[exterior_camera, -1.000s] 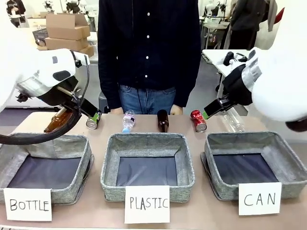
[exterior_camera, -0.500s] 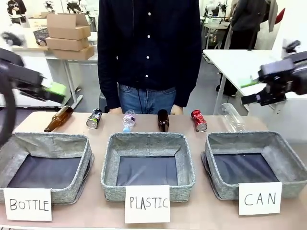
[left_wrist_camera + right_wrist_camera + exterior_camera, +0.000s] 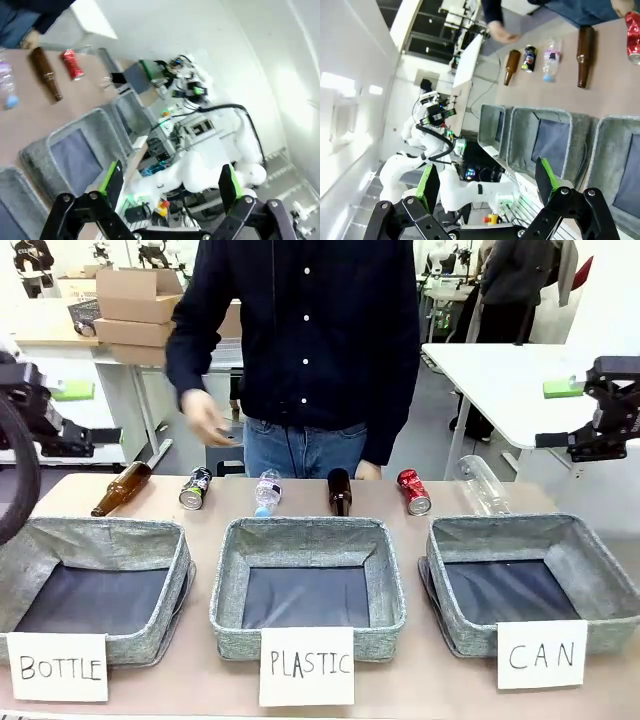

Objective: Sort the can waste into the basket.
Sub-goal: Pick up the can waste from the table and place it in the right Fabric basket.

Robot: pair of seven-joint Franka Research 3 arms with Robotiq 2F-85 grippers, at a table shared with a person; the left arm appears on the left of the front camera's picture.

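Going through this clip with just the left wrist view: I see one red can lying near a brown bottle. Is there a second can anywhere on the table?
Observer: Yes. The front view shows a black can lying between the leftmost brown bottle and a small clear plastic bottle, toward the robot's left.
Operator: Which basket takes cans? I see no labels.
Observer: The basket at the robot's right. A white card lettered CAN stands at its front.

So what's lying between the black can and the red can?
In the front view, two things lie between the black can and the red can: a small clear plastic bottle, then a brown glass bottle.
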